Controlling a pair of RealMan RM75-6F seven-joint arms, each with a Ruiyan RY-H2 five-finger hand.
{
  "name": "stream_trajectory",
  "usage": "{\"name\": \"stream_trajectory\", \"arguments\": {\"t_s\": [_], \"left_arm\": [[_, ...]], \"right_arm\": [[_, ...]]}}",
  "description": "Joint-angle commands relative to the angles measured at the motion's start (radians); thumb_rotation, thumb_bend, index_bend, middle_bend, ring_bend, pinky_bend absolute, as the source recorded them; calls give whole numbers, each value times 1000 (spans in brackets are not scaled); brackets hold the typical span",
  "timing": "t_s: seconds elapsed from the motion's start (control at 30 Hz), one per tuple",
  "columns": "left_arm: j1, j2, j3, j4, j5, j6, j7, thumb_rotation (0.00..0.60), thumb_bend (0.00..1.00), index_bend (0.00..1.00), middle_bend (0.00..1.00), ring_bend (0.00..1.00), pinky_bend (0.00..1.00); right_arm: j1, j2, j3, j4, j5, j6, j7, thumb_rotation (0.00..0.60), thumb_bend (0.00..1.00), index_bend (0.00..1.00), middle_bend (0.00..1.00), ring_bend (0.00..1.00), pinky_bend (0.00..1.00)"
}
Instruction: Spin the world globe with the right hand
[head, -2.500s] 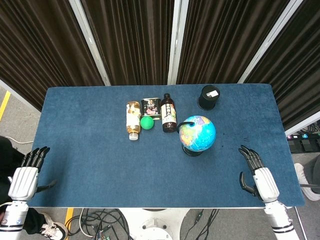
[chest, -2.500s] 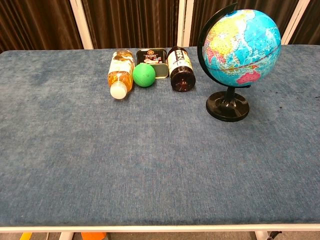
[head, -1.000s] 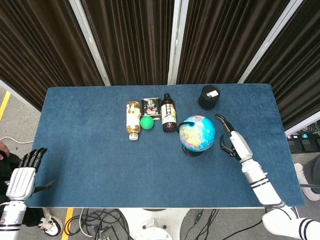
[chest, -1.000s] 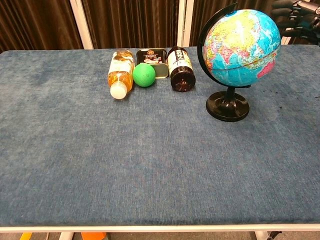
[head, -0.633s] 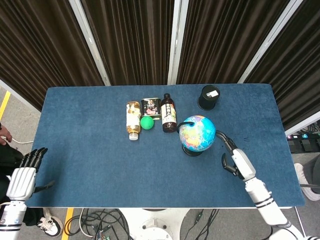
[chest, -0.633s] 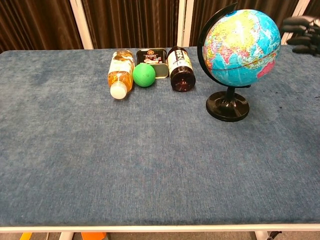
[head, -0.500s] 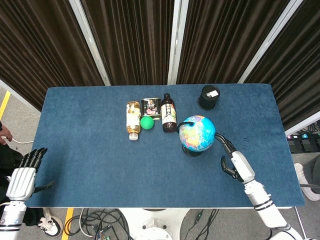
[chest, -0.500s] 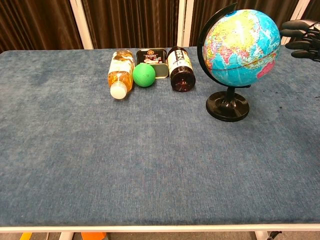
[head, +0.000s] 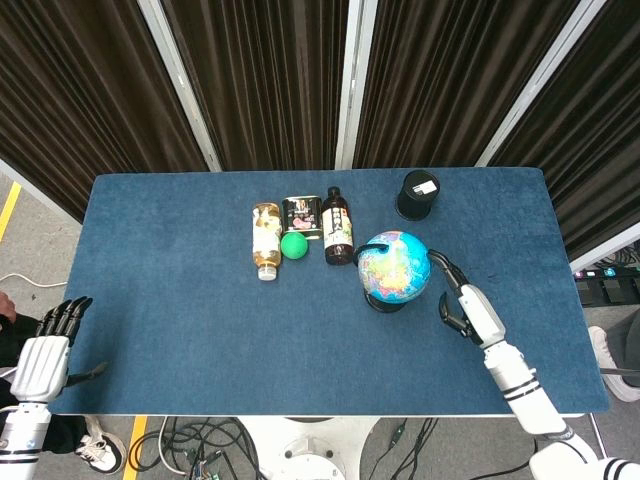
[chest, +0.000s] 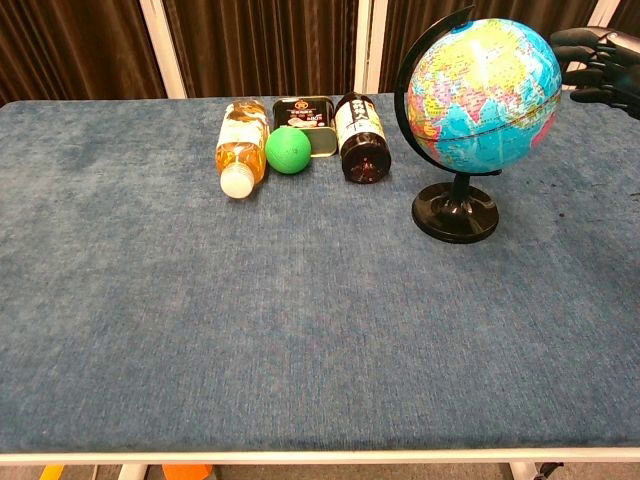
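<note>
Head view overhead; chest view low, near; both share table (head: 180, 300).

Blue table before dark curtains

A table (head: 180, 300) covered in blue felt-like cloth stands in front of dark brown pleated curtains (head: 260, 80), which are split by slanting white frame bars (head: 180, 85). Under the near edge, cables (head: 190, 440) lie tangled on a grey floor (head: 40, 225) marked with a yellow stripe (head: 10, 205). The light is even and bright, with soft shadows.
</note>
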Motion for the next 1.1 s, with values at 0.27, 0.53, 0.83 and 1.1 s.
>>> {"name": "stream_trajectory", "arguments": {"t_s": [0.27,0.53,0.83,1.1], "left_arm": [[1,4,-2,-5,-6,-4,1,600,95,69,77,40,113],[2,4,-3,-4,-8,-5,-7,600,94,69,77,40,113],[-2,4,-1,-8,2,-3,-3,600,95,69,77,40,113],[0,5,0,-11,1,-2,1,600,95,69,77,40,113]], "right_arm": [[94,23,64,21,84,-151,50,146,795,0,0,0,0],[67,40,53,21,64,-104,65,145,797,0,0,0,0],[-35,40,-63,-9,-79,52,43,143,800,0,0,0,0],[-33,29,-68,-7,-84,55,38,137,805,0,0,0,0]]}}
